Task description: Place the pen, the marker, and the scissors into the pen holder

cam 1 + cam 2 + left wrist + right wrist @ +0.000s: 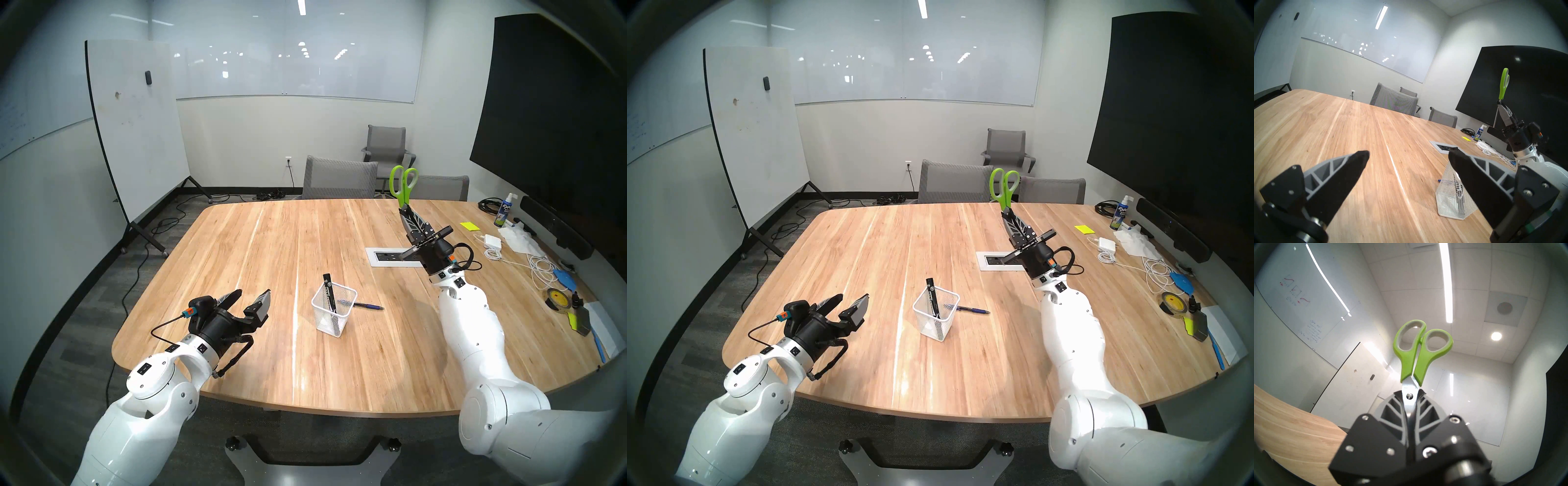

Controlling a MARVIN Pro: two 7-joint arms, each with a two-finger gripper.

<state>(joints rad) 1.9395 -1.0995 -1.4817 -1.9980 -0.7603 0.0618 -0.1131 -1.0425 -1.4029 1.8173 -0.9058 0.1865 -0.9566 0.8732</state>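
scissors (1411, 361) blades hidden inside right hand (1410, 394) (handles show), marker (329, 294) lettering unreadable

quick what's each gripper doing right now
Left gripper: open, holding nothing.
Right gripper: closed on the scissors by the blades, handles up.

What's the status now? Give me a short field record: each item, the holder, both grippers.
marker: standing tilted in the pen holder
pen: lying on the table, just right of the holder
scissors: in the air, handles up, blades clamped in the right gripper
left gripper: open, empty, above the table left of the holder
remaining: scissors and pen
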